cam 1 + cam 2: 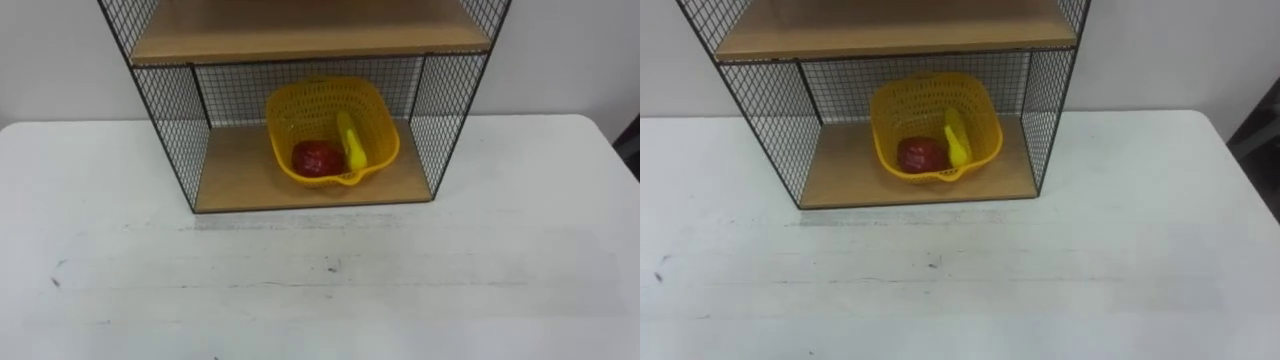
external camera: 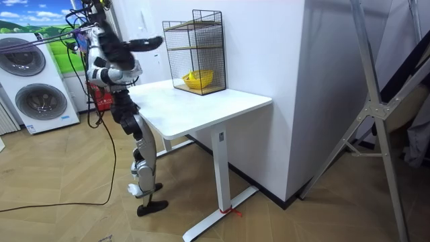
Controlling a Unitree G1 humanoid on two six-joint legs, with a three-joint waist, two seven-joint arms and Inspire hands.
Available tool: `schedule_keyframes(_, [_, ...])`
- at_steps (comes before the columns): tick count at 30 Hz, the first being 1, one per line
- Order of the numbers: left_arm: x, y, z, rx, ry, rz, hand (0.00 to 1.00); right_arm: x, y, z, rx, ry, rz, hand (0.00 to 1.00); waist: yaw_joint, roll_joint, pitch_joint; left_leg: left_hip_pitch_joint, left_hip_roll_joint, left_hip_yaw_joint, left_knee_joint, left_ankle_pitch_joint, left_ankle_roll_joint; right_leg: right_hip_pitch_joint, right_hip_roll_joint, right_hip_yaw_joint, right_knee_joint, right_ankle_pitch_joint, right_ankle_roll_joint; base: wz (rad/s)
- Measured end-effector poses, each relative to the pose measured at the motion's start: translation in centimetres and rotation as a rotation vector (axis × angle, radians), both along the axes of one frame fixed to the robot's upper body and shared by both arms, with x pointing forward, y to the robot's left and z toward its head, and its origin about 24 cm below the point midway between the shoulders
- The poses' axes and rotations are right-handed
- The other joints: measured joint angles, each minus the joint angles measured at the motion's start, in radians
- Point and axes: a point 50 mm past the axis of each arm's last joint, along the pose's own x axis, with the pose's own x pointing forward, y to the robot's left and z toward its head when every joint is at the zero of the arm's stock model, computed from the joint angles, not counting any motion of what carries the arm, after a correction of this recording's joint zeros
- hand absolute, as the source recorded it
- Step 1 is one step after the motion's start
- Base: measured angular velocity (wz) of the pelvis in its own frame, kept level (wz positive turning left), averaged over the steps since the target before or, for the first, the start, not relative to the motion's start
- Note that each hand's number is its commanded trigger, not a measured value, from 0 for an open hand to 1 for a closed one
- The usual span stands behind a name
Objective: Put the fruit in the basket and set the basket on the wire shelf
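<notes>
Table (image 1: 480,250) and shelf (image 1: 172,120) could be jolted by the raised hand (image 2: 154,41), tipping the filled basket (image 1: 305,105). That hand's state cannot be told.

I stand upright on both legs, one foot set a little behind the other. One arm is lifted to shoulder height and stretched out level in front of me, its hand (image 2: 156,42) at the far end, well ahead of my chest. Below and behind that hand, my other arm (image 2: 106,74) is bent at the elbow and tucked close against my torso. Which arm is left and which right cannot be told.
</notes>
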Motion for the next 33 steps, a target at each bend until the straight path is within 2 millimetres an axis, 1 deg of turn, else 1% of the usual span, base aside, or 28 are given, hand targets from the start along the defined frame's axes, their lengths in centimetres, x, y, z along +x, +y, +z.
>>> schedule_keyframes(1, [-0.5, 0.4, -0.5, -0.039, 0.005, 0.022, 0.0, -0.6, -0.6, -0.4, 0.036, -0.005, -0.036, 0.0, -0.001, 0.0, 0.0, -0.007, 0.0, 0.0, 0.006, -0.003, 0.0, -0.006, 0.0, -0.001, 0.003, 0.0, 0.0, 0.0])
schedule_keyframes(2, [-1.6, 1.0, -1.7, -0.118, 0.004, 0.061, 0.0, -1.9, -1.4, -1.4, 0.111, -0.006, -0.098, 0.0, -0.006, 0.001, -0.0005, -0.021, 0.001, 0.0, 0.017, -0.007, 0.001, -0.015, 0.0, -0.002, 0.005, 0.0, 0.0, 0.05])
schedule_keyframes(3, [-2.9, 1.6, -3.1, -0.208, -0.029, 0.1, 0.0, -3.3, -1.8, -2.9, 0.194, -0.013, -0.158, 0.0, -0.013, 0.002, -0.0014, -0.033, 0.0, -0.003, 0.025, -0.01, 0.002, -0.017, -0.001, -0.007, 0.005, 0.0, 0.0, 0.07])
schedule_keyframes(4, [-3.5, 1.7, -3.9, -0.257, -0.042, 0.121, 0.0, -4.0, -1.9, -3.7, 0.237, -0.017, -0.187, 0.0, -0.017, 0.002, -0.0015, -0.036, 0.0, -0.005, 0.026, -0.011, 0.003, -0.017, -0.002, -0.01, 0.006, 0.0, 0.0, 0.09])
schedule_keyframes(6, [-6.0, 1.6, -7.5, -0.457, -0.096, 0.21, 0.0, -7.2, -1.8, -7.4, 0.437, -0.021, -0.316, 0.0, -0.02, 0.004, -0.0008, -0.027, 0.004, -0.005, 0.022, -0.011, 0.003, -0.016, -0.003, -0.011, 0.003, -0.001, 0.001, 0.02])
schedule_keyframes(7, [-6.7, 1.4, -8.4, -0.5, -0.103, 0.233, 0.0, -8.1, -1.6, -8.3, 0.486, -0.029, -0.349, 0.0, -0.021, 0.004, -0.0018, -0.026, 0.004, -0.007, 0.021, -0.011, 0.003, -0.014, -0.004, -0.011, 0.003, -0.001, 0.001, 0.0])
schedule_keyframes(8, [-7.9, 0.8, -9.9, -0.576, -0.118, 0.281, 0.0, -9.9, -0.9, -10.1, 0.575, -0.051, -0.418, 0.0, -0.025, 0.005, -0.004, -0.022, 0.004, -0.01, 0.022, -0.012, 0.002, -0.01, -0.004, -0.011, 0.002, -0.006, 0.003, 0.04])
schedule_keyframes(9, [-9.3, -0.1, -11.5, -0.64, -0.13, 0.324, 0.0, -11.8, 0.3, -11.6, 0.646, -0.046, -0.478, 0.0, -0.026, 0.008, -0.0092, -0.018, 0.003, -0.012, 0.022, -0.016, -0.001, -0.006, -0.005, -0.011, 0.002, -0.008, 0.005, 0.04])
schedule_keyframes(10, [-9.9, -0.8, -12.4, -0.671, -0.135, 0.341, 0.0, -12.7, 1.0, -12.3, 0.676, -0.033, -0.504, 0.0, -0.026, 0.01, -0.0107, -0.016, 0.003, -0.012, 0.022, -0.017, 0.0, -0.002, -0.005, -0.011, 0.002, -0.009, 0.006, 0.0])
schedule_keyframes(11, [-10.8, -2.2, -14.0, -0.73, -0.142, 0.365, 0.0, -14.4, 2.7, -14.0, 0.747, -0.009, -0.554, 0.0, -0.028, 0.012, -0.0117, -0.009, 0.002, -0.012, 0.022, -0.019, 0.001, 0.004, -0.006, -0.011, 0.002, -0.01, 0.009, 0.0])
schedule_keyframes(12, [-11.4, -3.7, -15.8, -0.798, -0.129, 0.382, 0.0, -15.4, 4.6, -15.9, 0.824, 0.017, -0.594, 0.0, -0.032, 0.012, -0.0122, -0.003, 0.004, -0.012, 0.023, -0.02, 0.0, 0.011, -0.005, -0.011, 0.002, -0.011, 0.009, 0.0])
schedule_keyframes(13, [-11.5, -4.6, -16.7, -0.838, -0.111, 0.379, 0.0, -15.8, 5.7, -16.8, 0.867, 0.036, -0.606, 0.0, -0.032, 0.012, -0.0122, 0.002, 0.005, -0.009, 0.023, -0.021, 0.0, 0.016, -0.005, -0.01, 0.002, -0.011, 0.009, -0.05])
schedule_keyframes(14, [-11.7, -6.5, -18.6, -0.924, -0.074, 0.363, 0.0, -16.1, 7.9, -18.7, 0.953, 0.063, -0.608, 0.0, -0.037, 0.013, -0.0128, 0.01, 0.007, -0.005, 0.025, -0.023, -0.001, 0.023, -0.004, -0.009, 0.003, -0.01, 0.007, -0.08])
schedule_keyframes(15, [-11.7, -8.4, -20.5, -1.013, -0.041, 0.345, 0.0, -15.8, 9.9, -20.6, 1.04, 0.078, -0.601, 0.0, -0.046, 0.012, -0.013, 0.018, 0.008, -0.002, 0.024, -0.023, -0.001, 0.03, -0.004, -0.006, 0.003, -0.01, 0.007, -0.11])
schedule_keyframes(16, [-11.6, -9.3, -21.4, -1.059, -0.026, 0.341, 0.0, -15.6, 10.9, -21.4, 1.081, 0.085, -0.6, 0.0, -0.048, 0.012, -0.013, 0.023, 0.009, 0.002, 0.023, -0.024, -0.001, 0.033, -0.002, -0.001, 0.003, -0.009, 0.008, -0.14])
schedule_keyframes(18, [-11.1, -11.9, -23.9, -1.201, 0.008, 0.28, 0.0, -15.0, 14.1, -24.0, 1.233, 0.131, -0.569, 0.0, -0.067, 0.01, -0.0145, 0.034, 0.011, 0.005, 0.024, -0.025, -0.002, 0.044, 0.001, 0.004, 0.001, -0.009, 0.009, -0.07])
schedule_keyframes(20, [-10.9, -13.2, -25.0, -1.279, 0.047, 0.21, 0.0, -14.7, 15.5, -24.9, 1.311, 0.157, -0.538, 0.0, -0.078, 0.009, -0.0151, 0.04, 0.013, 0.01, 0.023, -0.025, -0.002, 0.05, 0.001, 0.007, 0.002, -0.005, 0.004, -0.06])
schedule_keyframes(21, [-10.7, -13.6, -25.5, -1.324, 0.105, 0.154, 0.0, -14.3, 15.9, -25.4, 1.351, 0.181, -0.508, 0.0, -0.085, 0.009, -0.0149, 0.042, 0.013, 0.01, 0.024, -0.025, -0.002, 0.059, 0.001, 0.006, 0.001, -0.002, 0.002, -0.06])
schedule_keyframes(22, [-10.5, -13.8, -25.7, -1.341, 0.136, 0.121, 0.0, -14.1, 16.1, -25.6, 1.369, 0.197, -0.489, 0.0, -0.088, 0.007, -0.0157, 0.043, 0.013, 0.01, 0.025, -0.025, -0.002, 0.061, 0.001, 0.005, 0.0, -0.001, 0.002, 0.0])
schedule_keyframes(24, [-9.3, -14.1, -26.4, -1.414, 0.321, -0.058, 0.0, -12.3, 16.5, -26.6, 1.442, 0.319, -0.354, 0.0, -0.096, 0.002, -0.0144, 0.048, 0.012, 0.012, 0.025, -0.025, -0.002, 0.064, 0.001, 0.007, 0.0, 0.001, 0.003, 0.0])
schedule_keyframes(25, [-8.9, -14.3, -26.7, -1.434, 0.373, -0.108, 0.0, -11.6, 16.5, -26.9, 1.459, 0.356, -0.306, 0.0, -0.096, 0.003, -0.0133, 0.053, 0.012, 0.013, 0.022, -0.025, -0.002, 0.067, 0.001, 0.008, -0.002, 0.002, 0.003, -0.03])
schedule_keyframes(27, [-7.0, -14.8, -27.7, -1.514, 0.575, -0.323, 0.0, -8.9, 16.3, -27.9, 1.518, 0.56, -0.064, 0.0, -0.1, 0.005, -0.0121, 0.082, 0.014, 0.011, 0.011, -0.025, -0.002, 0.102, 0.006, 0.005, -0.038, 0.013, 0.006, 0.0])
schedule_keyframes(28, [-6.3, -14.9, -28.0, -1.528, 0.618, -0.385, 0.0, -8.1, 16.3, -28.1, 1.527, 0.607, 0.003, 0.0, -0.1, 0.005, -0.0112, 0.088, 0.014, 0.012, 0.008, -0.024, -0.002, 0.108, 0.006, 0.004, -0.042, 0.015, 0.006, 0.0])
schedule_keyframes(30, [-3.2, -15.5, -29.1, -1.573, 0.809, -0.636, 0.0, -5.3, 16.0, -28.7, 1.538, 0.791, 0.268, 0.0, -0.1, 0.004, -0.0085, 0.106, 0.013, 0.012, -0.014, -0.012, 0.001, 0.126, 0.01, 0.009, -0.066, 0.027, 0.008, 0.0])
schedule_keyframes(31, [-2.3, -15.7, -29.3, -1.574, 0.87, -0.705, 0.0, -4.5, 15.8, -28.8, 1.534, 0.838, 0.332, 0.0, -0.098, 0.004, -0.0074, 0.109, 0.013, 0.013, -0.019, -0.01, 0.0, 0.127, 0.01, 0.012, -0.069, 0.028, 0.008, -0.06])
schedule_keyframes(32, [-0.9, -16.0, -29.7, -1.57, 0.967, -0.813, 0.0, -3.0, 15.6, -29.0, 1.52, 0.911, 0.437, 0.0, -0.097, 0.005, -0.0031, 0.114, 0.014, 0.018, -0.024, -0.008, -0.001, 0.128, 0.012, 0.019, -0.069, 0.029, 0.008, -0.13])
schedule_keyframes(33, [0.5, -16.3, -29.9, -1.557, 1.053, -0.906, 0.0, -1.7, 15.5, -29.1, 1.505, 0.98, 0.531, 0.0, -0.099, 0.004, -0.0008, 0.116, 0.016, 0.021, -0.025, -0.008, -0.001, 0.128, 0.014, 0.021, -0.069, 0.03, 0.005, -0.12])
